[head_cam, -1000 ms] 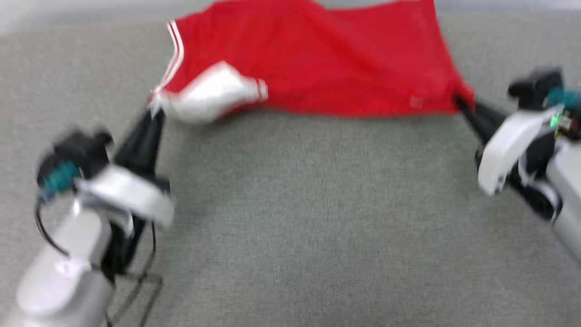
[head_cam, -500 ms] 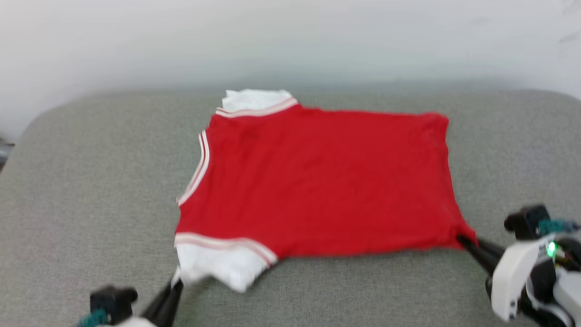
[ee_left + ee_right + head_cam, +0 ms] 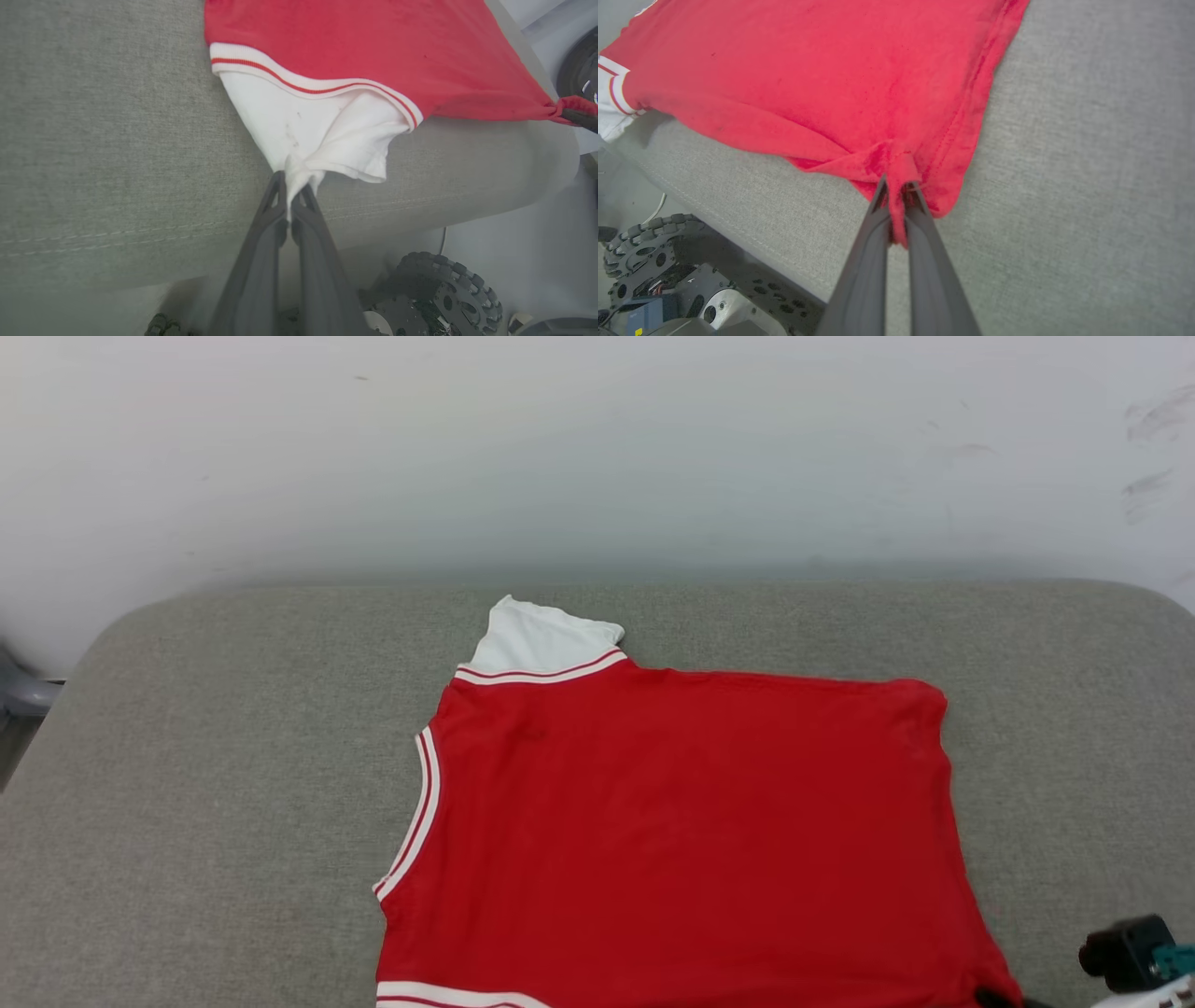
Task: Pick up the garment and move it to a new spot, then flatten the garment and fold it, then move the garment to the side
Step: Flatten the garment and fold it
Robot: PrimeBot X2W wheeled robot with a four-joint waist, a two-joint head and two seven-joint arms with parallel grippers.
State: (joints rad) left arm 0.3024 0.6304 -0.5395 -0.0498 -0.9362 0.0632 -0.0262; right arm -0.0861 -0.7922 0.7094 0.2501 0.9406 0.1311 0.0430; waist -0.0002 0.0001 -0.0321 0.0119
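Note:
The garment (image 3: 681, 831), a red jersey T-shirt with red-white striped trim, lies spread on the grey cushion (image 3: 215, 756) with its plain red side up. One white sleeve (image 3: 546, 637) points toward the wall. My left gripper (image 3: 293, 189) is shut on the tip of the near white sleeve (image 3: 317, 130), pulling it taut near the cushion's front edge. My right gripper (image 3: 899, 189) is shut on the bunched red hem corner (image 3: 896, 163). The dark mount on my right wrist (image 3: 1128, 957) peeks in at the lower right of the head view.
A pale wall (image 3: 597, 457) rises right behind the cushion. The cushion's rounded front edge (image 3: 420, 205) drops to the floor, where my base's treaded wheels (image 3: 444, 289) stand close below. Bare grey fabric lies left and right of the garment.
The head view has swung upward, so the whole picture shifted and both arms slid out at the bottom. Both grips hold. The near white sleeve went from bunched to stretched out.

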